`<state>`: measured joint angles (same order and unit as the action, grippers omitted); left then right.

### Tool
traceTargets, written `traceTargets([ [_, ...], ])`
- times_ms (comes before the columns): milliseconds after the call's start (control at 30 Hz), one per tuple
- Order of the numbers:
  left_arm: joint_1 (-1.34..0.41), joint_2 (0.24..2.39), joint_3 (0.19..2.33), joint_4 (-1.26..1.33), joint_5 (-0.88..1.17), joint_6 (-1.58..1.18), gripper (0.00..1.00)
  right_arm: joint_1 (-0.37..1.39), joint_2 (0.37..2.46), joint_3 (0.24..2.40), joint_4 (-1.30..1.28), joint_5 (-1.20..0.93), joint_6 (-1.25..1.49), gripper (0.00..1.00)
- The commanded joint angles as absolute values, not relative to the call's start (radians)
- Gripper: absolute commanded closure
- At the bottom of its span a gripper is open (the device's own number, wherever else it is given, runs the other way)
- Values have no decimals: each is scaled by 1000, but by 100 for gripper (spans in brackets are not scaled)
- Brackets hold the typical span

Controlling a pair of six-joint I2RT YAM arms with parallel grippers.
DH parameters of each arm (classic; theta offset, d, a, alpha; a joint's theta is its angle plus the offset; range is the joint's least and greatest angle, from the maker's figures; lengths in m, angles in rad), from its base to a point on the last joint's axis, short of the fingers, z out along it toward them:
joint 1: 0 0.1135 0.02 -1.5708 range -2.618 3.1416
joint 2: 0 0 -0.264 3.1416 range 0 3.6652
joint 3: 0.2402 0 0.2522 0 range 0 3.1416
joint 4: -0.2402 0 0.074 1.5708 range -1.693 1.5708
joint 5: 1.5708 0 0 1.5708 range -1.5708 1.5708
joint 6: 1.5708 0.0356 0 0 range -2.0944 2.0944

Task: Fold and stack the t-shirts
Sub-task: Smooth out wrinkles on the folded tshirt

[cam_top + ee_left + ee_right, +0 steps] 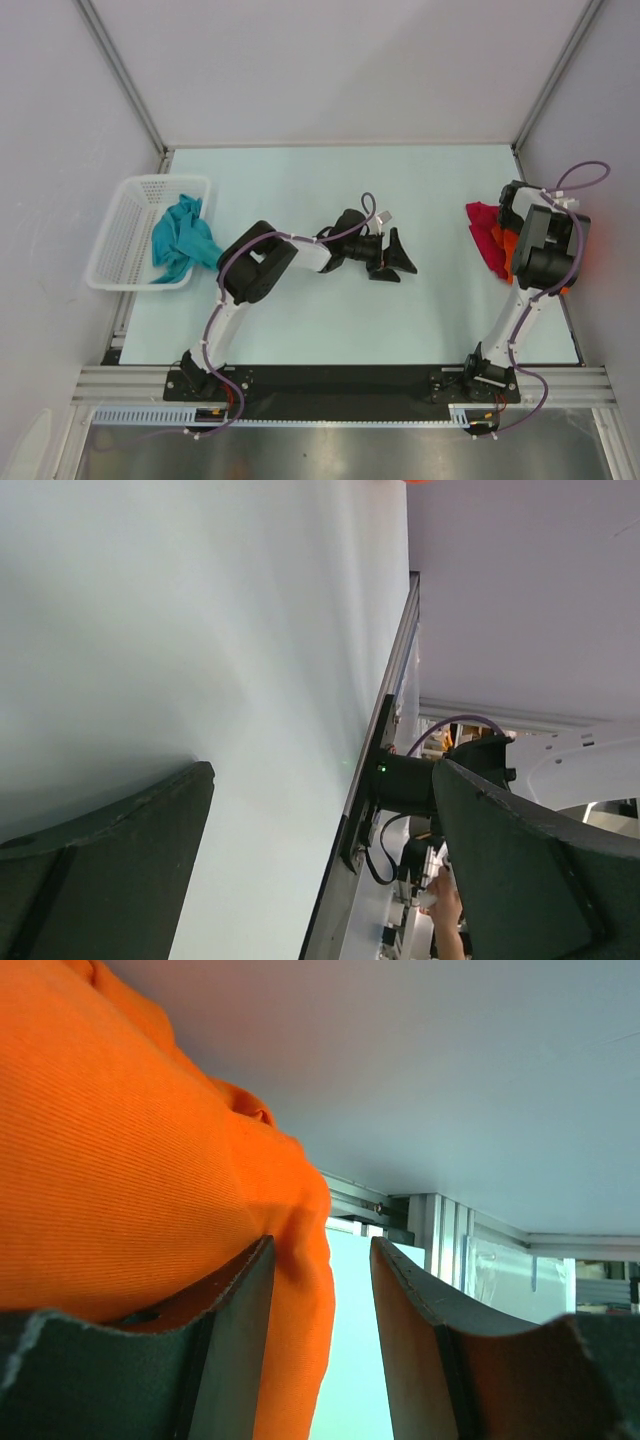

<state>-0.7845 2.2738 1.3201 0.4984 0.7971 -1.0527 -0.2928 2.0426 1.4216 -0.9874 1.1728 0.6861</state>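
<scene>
My right claw [322, 1250], half-open at 3 o'clock, rests against the orange shirt [120, 1140], seemingly to grip; left claw [322, 768] hangs wide

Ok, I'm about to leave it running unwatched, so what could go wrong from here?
1. The orange t-shirt only bulges against one side of the right gripper, jaws apart; closing now may catch a thin fold that slips.
2. The red t-shirt lies bunched against it and could get dragged along.
3. The teal t-shirt hangs over the basket rim; pulling it might tip the basket.
</scene>
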Motion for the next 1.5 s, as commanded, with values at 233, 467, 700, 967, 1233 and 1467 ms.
traceTargets([
  [233, -755, 2220, 1261, 449, 785, -979, 1, -224, 2008, 1480, -1044, 1256, 802, 51],
  [467, -753, 2215, 1266, 457, 787, -983, 0, -147, 1959, 1583, -1141, 1296, 816, 51],
  [700, -749, 2236, 1272, 450, 788, -980, 0, -167, 2061, 1663, -1123, 1301, 782, 51],
  [967, -723, 2230, 1282, 371, 781, -928, 0, -227, 2180, 1677, -942, 1217, 651, 52],
  [1233, -709, 2192, 1250, 276, 753, -854, 1, -255, 2310, 1784, -888, 1204, 597, 52],
  [1467, -704, 2172, 1244, 249, 739, -845, 0, -241, 2278, 1798, -870, 1198, 581, 52],
])
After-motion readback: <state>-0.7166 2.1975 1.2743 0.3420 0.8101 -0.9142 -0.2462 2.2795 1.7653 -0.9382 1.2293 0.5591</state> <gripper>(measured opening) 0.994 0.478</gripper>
